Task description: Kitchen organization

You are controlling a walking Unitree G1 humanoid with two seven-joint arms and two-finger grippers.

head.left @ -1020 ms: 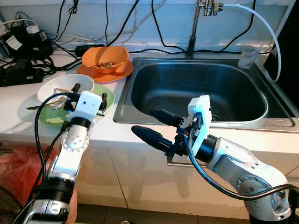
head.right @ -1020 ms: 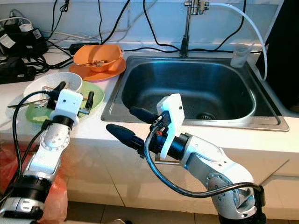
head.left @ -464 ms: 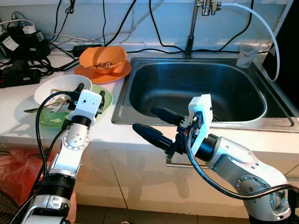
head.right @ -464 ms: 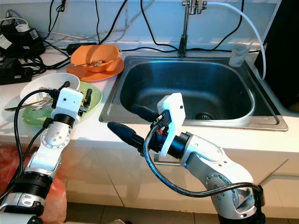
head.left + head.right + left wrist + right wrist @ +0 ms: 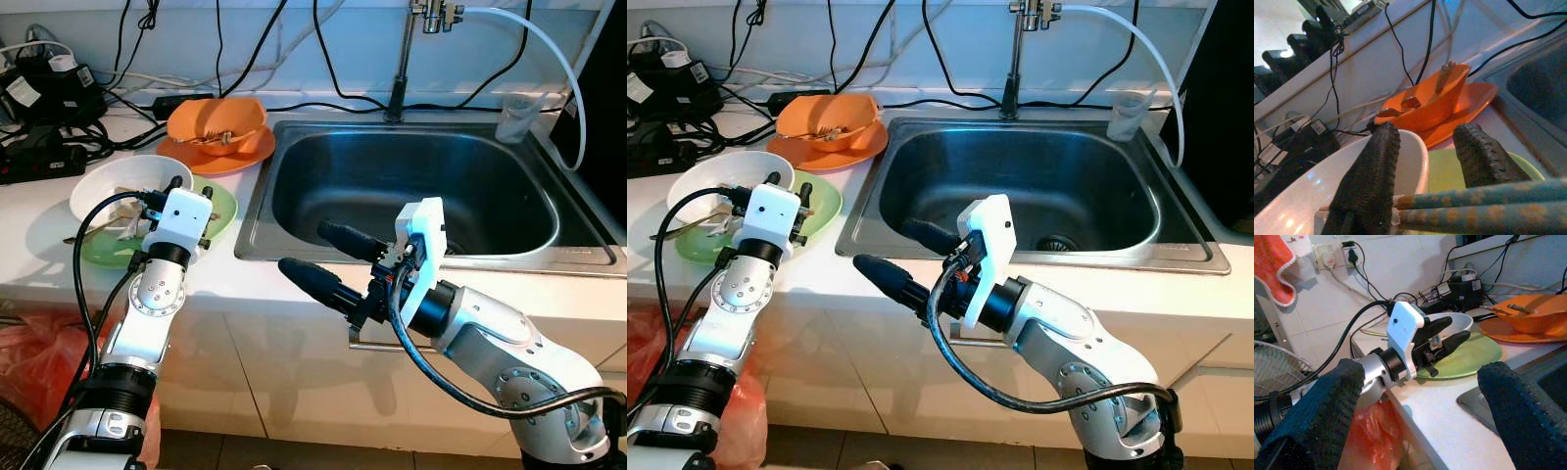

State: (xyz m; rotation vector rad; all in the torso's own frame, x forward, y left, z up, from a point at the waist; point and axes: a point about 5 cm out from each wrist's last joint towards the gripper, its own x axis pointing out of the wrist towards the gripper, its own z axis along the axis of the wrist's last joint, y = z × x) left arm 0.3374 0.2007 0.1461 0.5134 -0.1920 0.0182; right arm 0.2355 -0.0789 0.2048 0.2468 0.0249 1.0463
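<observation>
Left hand: reaches over the green plate beside the white bowl, fingers apart; in the left wrist view blue patterned chopsticks cross between the fingers, but whether they are gripped cannot be told.
Right hand: hangs in front of the worktop edge by the near left corner of the sink, fingers spread wide, holding nothing.
White bowl: sits on the green plate's left part, utensils lying in it.
Orange bowl: rests on an orange plate further back, just left of the sink, with utensils inside.
Sink: steel, with the tap behind it.
Cup: clear, on the sink's far right corner.
Cables: black leads and adapters crowd the back left of the worktop.
</observation>
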